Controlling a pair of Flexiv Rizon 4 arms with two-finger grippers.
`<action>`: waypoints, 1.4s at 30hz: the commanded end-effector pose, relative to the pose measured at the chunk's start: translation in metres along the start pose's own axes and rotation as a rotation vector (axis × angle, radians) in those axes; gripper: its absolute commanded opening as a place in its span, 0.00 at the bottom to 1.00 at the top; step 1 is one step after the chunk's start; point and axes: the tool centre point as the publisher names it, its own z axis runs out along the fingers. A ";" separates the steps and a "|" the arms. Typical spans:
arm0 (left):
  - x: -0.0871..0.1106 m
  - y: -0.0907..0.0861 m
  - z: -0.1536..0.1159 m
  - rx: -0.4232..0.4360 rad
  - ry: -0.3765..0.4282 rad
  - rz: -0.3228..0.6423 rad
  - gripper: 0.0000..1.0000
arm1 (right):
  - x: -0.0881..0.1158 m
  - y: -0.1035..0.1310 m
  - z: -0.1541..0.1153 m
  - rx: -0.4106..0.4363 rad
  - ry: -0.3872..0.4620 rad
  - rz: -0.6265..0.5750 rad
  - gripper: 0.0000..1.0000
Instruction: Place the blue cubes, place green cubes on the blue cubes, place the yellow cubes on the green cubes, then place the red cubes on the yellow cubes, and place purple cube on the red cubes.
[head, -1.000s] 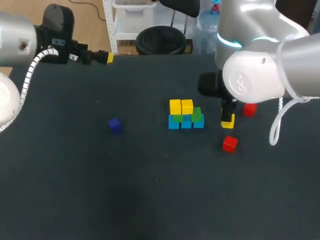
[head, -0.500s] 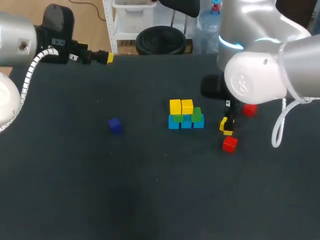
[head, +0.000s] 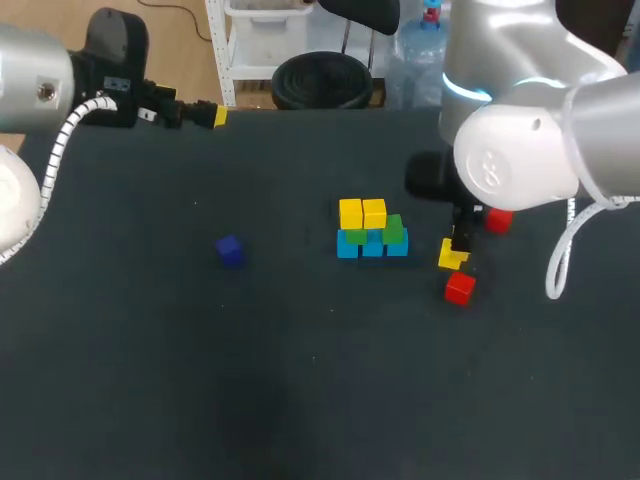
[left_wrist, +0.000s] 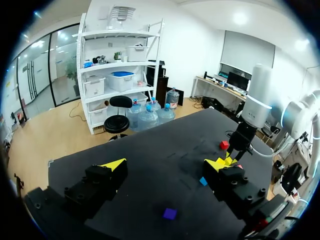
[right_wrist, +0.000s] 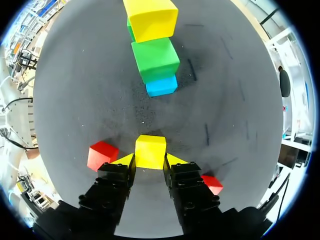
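In the middle of the table stands a stack: a row of light-blue cubes, green cubes on them, and two yellow cubes on top. Right of it my right gripper is down at the table, shut on a loose yellow cube, whose sides its two fingers touch. One red cube lies just in front of that gripper, another red cube behind it. A purple cube lies alone to the left. My left gripper hangs open and empty at the far left edge.
In the right wrist view the stack's yellow cube, green cube and blue cube are ahead of the fingers, with red cubes on both sides of the gripper. The black table is bare in front.
My right gripper opened wide, dropped a little toward the table, then closed on the yellow cube. The left arm has not moved.
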 end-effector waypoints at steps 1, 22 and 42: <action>0.001 0.002 0.001 0.005 -0.005 0.002 1.00 | -0.001 -0.001 0.000 0.000 0.001 -0.002 0.00; 0.001 0.002 0.001 0.005 -0.005 0.002 1.00 | -0.021 -0.014 -0.089 0.108 -0.024 -0.190 0.00; 0.001 0.002 0.001 0.005 -0.005 0.002 1.00 | -0.058 -0.013 -0.095 0.063 -0.048 -0.318 0.00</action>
